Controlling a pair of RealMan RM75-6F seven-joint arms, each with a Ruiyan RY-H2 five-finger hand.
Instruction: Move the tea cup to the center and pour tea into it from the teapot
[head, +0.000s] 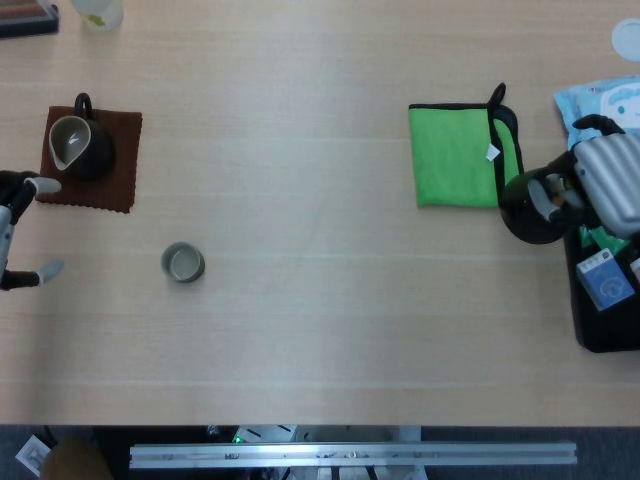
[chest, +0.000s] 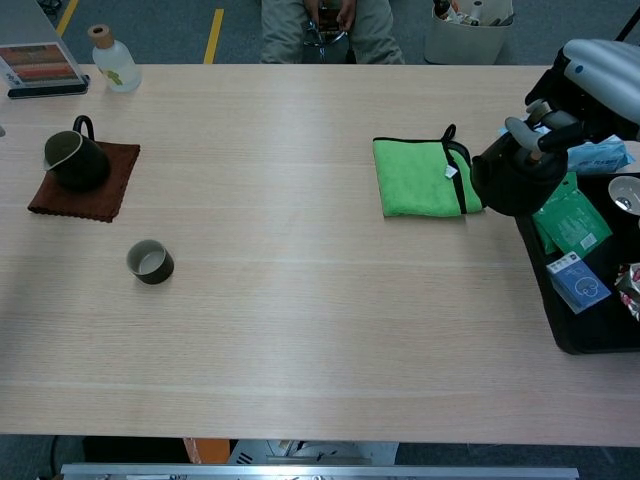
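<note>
The small dark tea cup (head: 183, 263) (chest: 150, 262) stands upright on the left part of the table, with nothing touching it. Far to the right, my right hand (head: 603, 188) (chest: 596, 82) grips the black teapot (head: 532, 208) (chest: 512, 180) by its top. The pot sits between the green cloth and the black tray. My left hand (head: 18, 232) shows only at the left edge of the head view. Its fingers are spread and hold nothing, one fingertip close to the brown mat, left of the cup.
A dark pitcher (head: 78, 145) (chest: 70, 160) sits on a brown mat (head: 120, 165) (chest: 105, 185) at the far left. The green cloth (head: 455, 155) (chest: 418, 177) lies right of centre. A black tray (head: 600, 335) (chest: 575, 330) with packets fills the right edge. A bottle (chest: 112, 60) stands at back left.
</note>
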